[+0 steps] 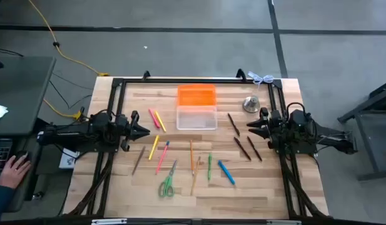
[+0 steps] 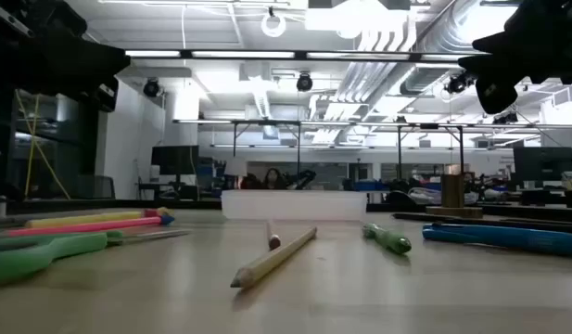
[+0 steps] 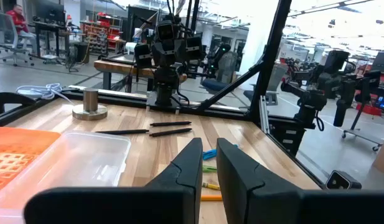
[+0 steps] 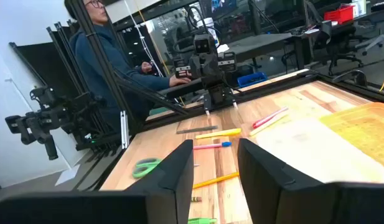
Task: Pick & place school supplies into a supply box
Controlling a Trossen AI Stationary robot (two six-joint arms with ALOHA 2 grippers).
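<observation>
Left gripper [image 3: 207, 171] empty above table; supply box [image 3: 73, 162] beside.

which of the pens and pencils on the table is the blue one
The blue marker, lying at an angle near the table's front edge, right of the green pen. It is the only all-blue one; the others are pink, yellow, orange, green or dark.

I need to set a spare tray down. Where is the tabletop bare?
Bare wood lies along the near edge, left of the scissors and right of the blue pen. The middle, below the supply box, is crowded with pens and pencils.

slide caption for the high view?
Both arms parked at table edges; pens, pencils and scissors scattered before the empty open supply box.
</observation>
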